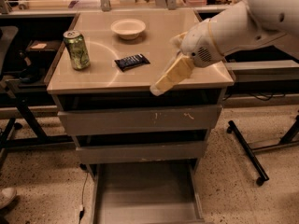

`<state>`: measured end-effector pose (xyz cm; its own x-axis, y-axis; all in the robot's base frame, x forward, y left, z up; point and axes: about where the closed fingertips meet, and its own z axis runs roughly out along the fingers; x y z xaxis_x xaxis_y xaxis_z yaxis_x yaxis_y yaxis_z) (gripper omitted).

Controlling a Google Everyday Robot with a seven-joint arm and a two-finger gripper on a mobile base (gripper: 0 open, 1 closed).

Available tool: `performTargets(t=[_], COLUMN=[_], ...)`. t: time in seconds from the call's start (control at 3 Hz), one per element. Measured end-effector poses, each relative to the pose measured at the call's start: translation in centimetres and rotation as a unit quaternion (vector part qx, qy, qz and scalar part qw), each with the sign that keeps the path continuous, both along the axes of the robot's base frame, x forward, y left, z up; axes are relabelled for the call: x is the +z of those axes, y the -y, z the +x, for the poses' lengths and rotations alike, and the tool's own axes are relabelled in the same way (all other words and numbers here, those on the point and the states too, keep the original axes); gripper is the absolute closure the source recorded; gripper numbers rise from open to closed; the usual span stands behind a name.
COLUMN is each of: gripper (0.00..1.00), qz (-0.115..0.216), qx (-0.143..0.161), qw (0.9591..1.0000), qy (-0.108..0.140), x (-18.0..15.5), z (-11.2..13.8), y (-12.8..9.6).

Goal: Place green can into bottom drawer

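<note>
The green can [77,50] stands upright near the left edge of the cabinet top [140,76], a small cylinder with pale yellowish markings on its green side and a silver lid with a pull tab facing up. Nothing touches it. The bottom drawer [145,192] is pulled out toward the camera at floor level, below the two closed upper drawers; it is a wide, shallow grey tray with a flat floor and low side walls. The gripper [163,82] hangs over the cabinet's front edge, well to the right of the can.
</note>
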<state>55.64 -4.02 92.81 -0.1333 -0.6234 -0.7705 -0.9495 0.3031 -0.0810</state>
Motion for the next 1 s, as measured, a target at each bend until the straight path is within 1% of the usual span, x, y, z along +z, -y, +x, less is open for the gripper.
performTargets(t=[0.33,0.67,1.0], gripper=[0.00,0.00,0.00], qz=[0.068,0.091,0.094], qx=[-0.030,-0.036,-0.034], qw=[0.9971,0.9942,0.9939], qy=[-0.020,-0.043,-0.046], x=[-1.4,-2.5,-2.5], z=[5.0,8.7,9.1], y=[-3.2,-6.0,-6.7])
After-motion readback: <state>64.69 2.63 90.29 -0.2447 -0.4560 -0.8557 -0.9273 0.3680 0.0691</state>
